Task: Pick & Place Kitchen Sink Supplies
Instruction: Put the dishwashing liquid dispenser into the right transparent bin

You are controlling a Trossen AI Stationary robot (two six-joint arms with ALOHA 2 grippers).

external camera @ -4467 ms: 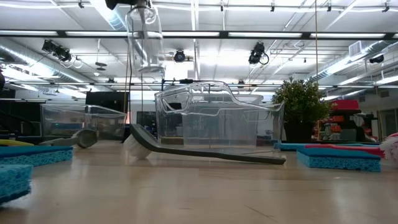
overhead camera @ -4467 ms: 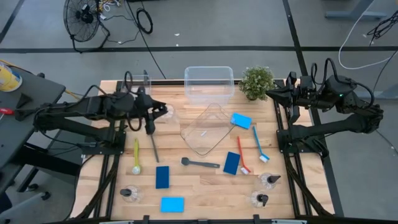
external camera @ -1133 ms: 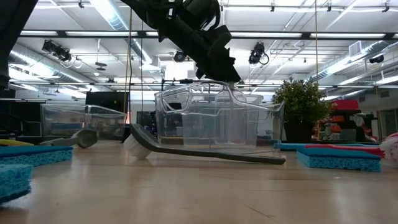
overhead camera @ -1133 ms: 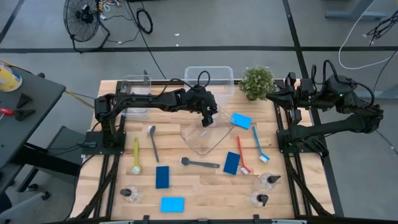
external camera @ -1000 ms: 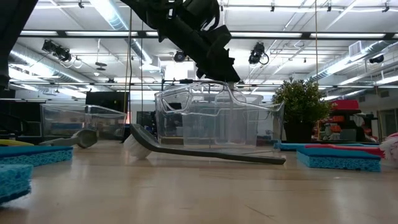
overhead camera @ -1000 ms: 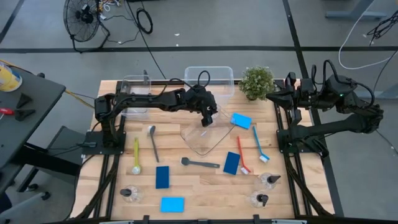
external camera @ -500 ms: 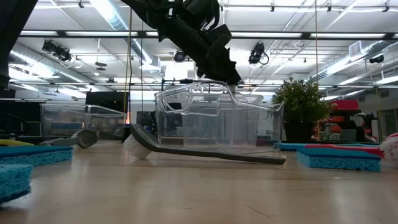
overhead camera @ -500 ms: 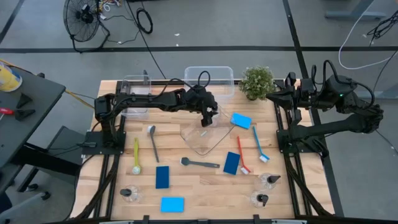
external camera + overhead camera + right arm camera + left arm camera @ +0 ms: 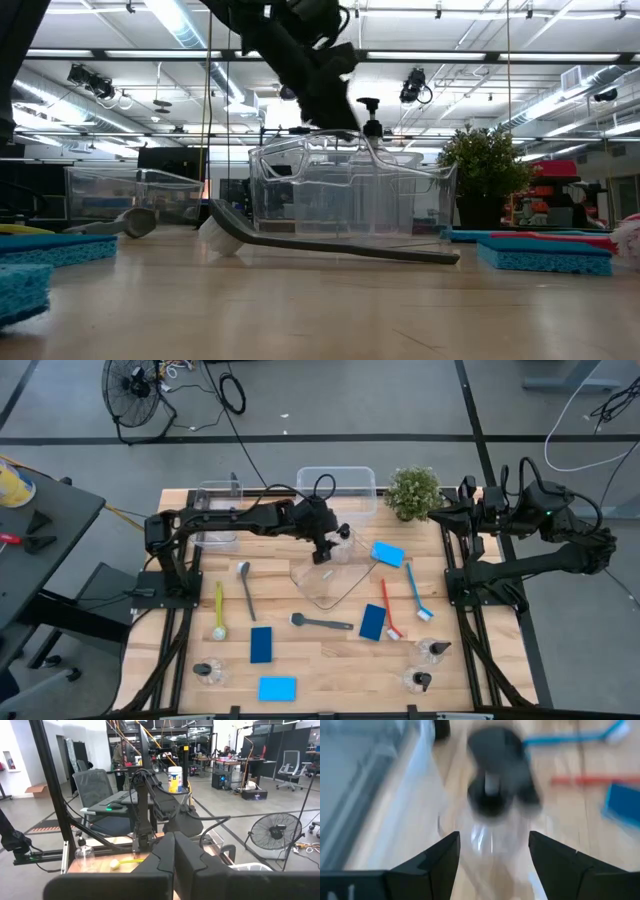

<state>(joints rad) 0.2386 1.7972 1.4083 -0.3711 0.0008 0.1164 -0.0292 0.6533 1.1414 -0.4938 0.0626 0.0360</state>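
The left arm reaches from its base at the table's left edge across to the middle, its left gripper [image 9: 322, 547] hovering over the far-left rim of the tilted clear plastic tray [image 9: 352, 582], fingers [image 9: 445, 857] spread apart with nothing clamped between them. Just ahead of those fingers sits a small clear bottle with a black pump top [image 9: 495, 795], blurred in the left wrist view; from table height its pump [image 9: 370, 106] shows upright above the tray's rim. The right arm waits folded at the table's right edge beside the small green potted plant [image 9: 412, 491], its right gripper [image 9: 174, 851] pressed together and empty. A rectangular clear plastic bin [image 9: 336, 490] stands behind the tray, a second one [image 9: 215, 520] under the left arm. Around the tray lie a light-blue sponge [image 9: 387, 553], a blue brush [image 9: 417, 594], a red brush [image 9: 389, 612], a dark-blue sponge [image 9: 372, 622], a black brush [image 9: 320, 623] and a grey brush [image 9: 246, 587]. No legible writing shows.
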